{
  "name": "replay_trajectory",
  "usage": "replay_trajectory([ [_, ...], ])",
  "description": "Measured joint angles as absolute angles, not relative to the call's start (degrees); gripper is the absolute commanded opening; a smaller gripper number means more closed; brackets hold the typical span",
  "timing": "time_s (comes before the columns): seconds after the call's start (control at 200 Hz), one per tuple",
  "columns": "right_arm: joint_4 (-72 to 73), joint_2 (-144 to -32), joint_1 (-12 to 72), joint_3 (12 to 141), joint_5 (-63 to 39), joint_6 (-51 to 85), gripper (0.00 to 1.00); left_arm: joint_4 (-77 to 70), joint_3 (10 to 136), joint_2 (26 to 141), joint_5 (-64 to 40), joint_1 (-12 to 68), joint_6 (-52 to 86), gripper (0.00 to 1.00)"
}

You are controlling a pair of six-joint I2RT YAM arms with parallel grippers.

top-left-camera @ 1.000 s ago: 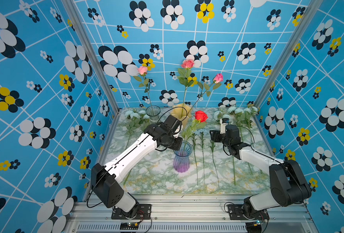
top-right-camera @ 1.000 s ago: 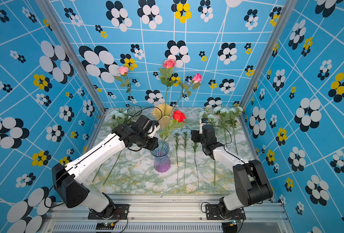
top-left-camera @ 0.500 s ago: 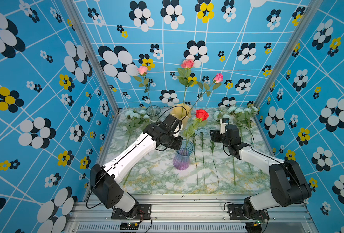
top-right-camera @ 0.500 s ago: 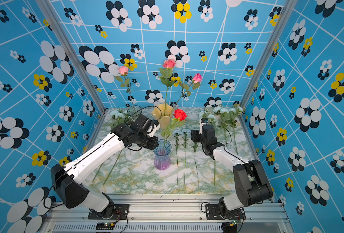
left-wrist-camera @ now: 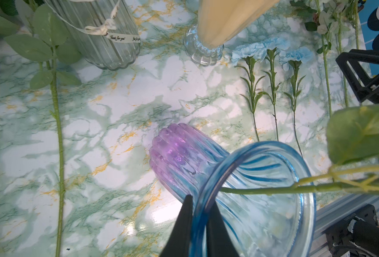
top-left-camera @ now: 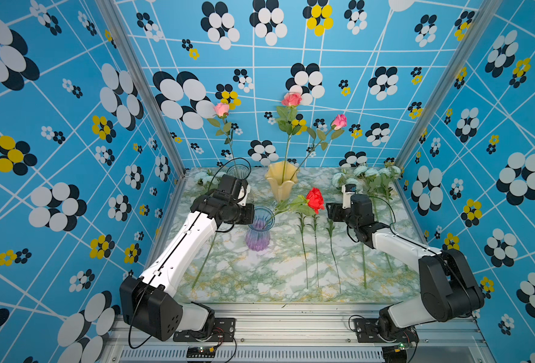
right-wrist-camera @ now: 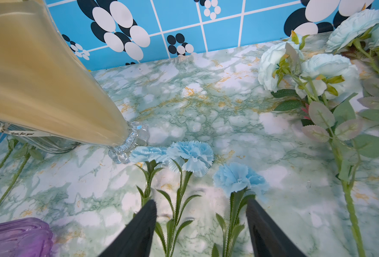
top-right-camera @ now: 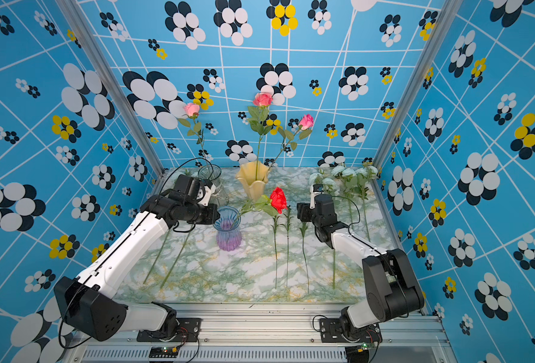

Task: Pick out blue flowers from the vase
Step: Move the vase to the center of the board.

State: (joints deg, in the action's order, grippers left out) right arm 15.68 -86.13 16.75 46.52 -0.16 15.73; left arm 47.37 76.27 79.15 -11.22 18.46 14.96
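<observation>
Grip report first: my left tool [left-wrist-camera: 200,198] is pinched shut on the rim of the purple-blue vase [left-wrist-camera: 262,146], one finger inside the mouth and one outside. In both top views that vase [top-left-camera: 257,235] stands near the middle of the desk [top-left-camera: 275,279], a shade toward 9 o'clock. A red rose [top-left-camera: 315,199] leans out of it toward 2 o'clock. Three blue carnations [right-wrist-camera: 190,153] lie flat on the desk at 3 o'clock of the vase, heads toward 12 o'clock and stems running to 6 o'clock. My right tool [right-wrist-camera: 201,202] hangs above them with its jaws spread wide and nothing in them. Two carnation stems show between its fingers; I cannot tell if it touches them. Pale blue peony sprays [top-left-camera: 371,173] lie on the desk in the 1 o'clock corner, with more [top-left-camera: 204,177] at 11 o'clock, partly hidden by my left arm. A yellow vase [top-left-camera: 281,182] at 12 o'clock and a clear vase [top-left-camera: 238,171] beside it hold pink roses [top-left-camera: 291,99].
</observation>
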Motion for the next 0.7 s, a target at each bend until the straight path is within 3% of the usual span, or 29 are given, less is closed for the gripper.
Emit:
replay_trajectory([
  [0.405,15.68,-86.13,16.75,46.52,-0.16,15.73,0.67,43.07,72.47,77.78,-17.65,5.08,14.92,0.00],
  [0.7,15.68,-86.13,16.75,46.52,-0.16,15.73,0.67,43.11,72.82,78.37,-18.55,0.51,13.87,0.00],
])
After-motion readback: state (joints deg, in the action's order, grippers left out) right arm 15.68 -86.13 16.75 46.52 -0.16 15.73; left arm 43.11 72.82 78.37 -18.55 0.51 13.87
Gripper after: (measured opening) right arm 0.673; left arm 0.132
